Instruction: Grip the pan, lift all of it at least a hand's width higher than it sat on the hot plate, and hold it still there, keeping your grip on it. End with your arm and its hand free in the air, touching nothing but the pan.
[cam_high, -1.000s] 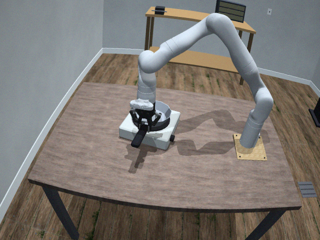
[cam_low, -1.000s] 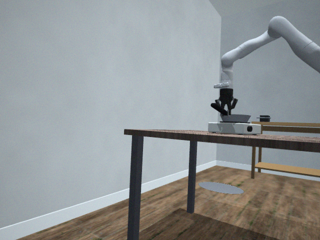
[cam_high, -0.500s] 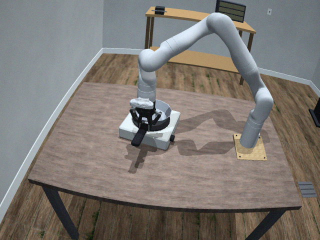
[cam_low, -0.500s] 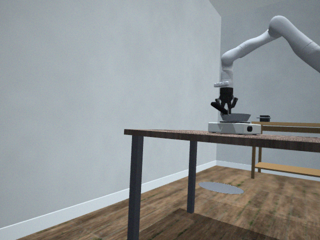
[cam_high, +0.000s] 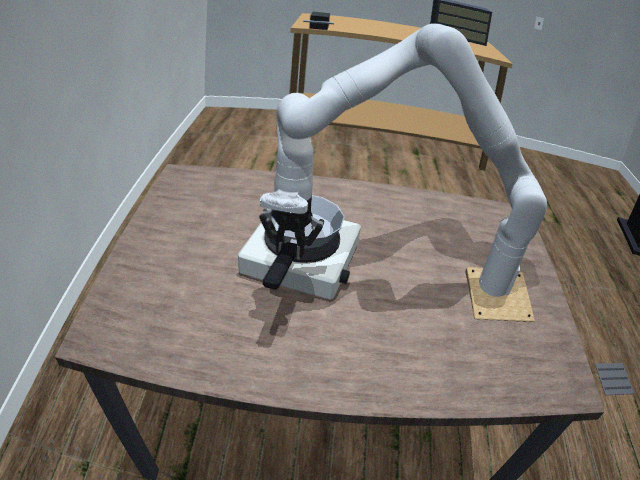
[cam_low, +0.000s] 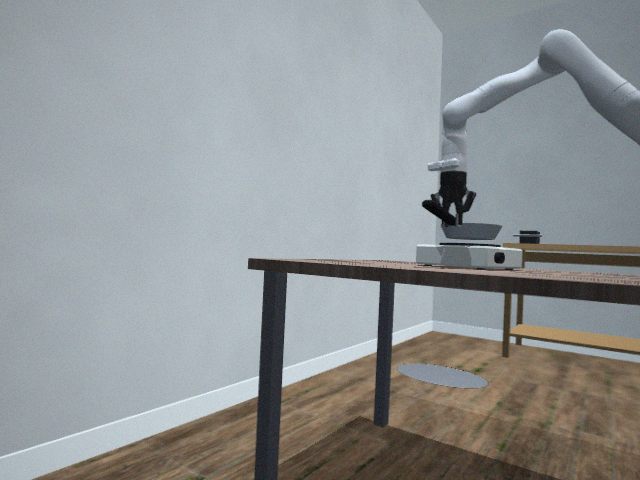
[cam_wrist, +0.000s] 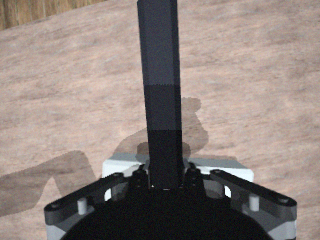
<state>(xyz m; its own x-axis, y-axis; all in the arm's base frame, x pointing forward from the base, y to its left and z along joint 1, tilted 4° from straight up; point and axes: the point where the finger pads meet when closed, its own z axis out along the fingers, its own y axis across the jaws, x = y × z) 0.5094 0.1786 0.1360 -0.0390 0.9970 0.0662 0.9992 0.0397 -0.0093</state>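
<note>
The grey pan (cam_high: 323, 227) hangs a little above the white hot plate (cam_high: 303, 257) in the middle of the table, its bowl about level. In the side view the pan (cam_low: 473, 229) shows a small gap over the hot plate (cam_low: 467, 255). Its black handle (cam_high: 277, 268) sticks out toward the table's front and runs up the middle of the wrist view (cam_wrist: 161, 95). My gripper (cam_high: 290, 242) points straight down and is shut on the handle where it joins the bowl; it also shows in the wrist view (cam_wrist: 165, 182) and the side view (cam_low: 450, 214).
The arm's base stands on a tan plate (cam_high: 498, 302) at the table's right. A wooden shelf unit (cam_high: 398, 77) stands behind the table with a small black object (cam_high: 320, 20) and a dark box (cam_high: 461, 19) on top.
</note>
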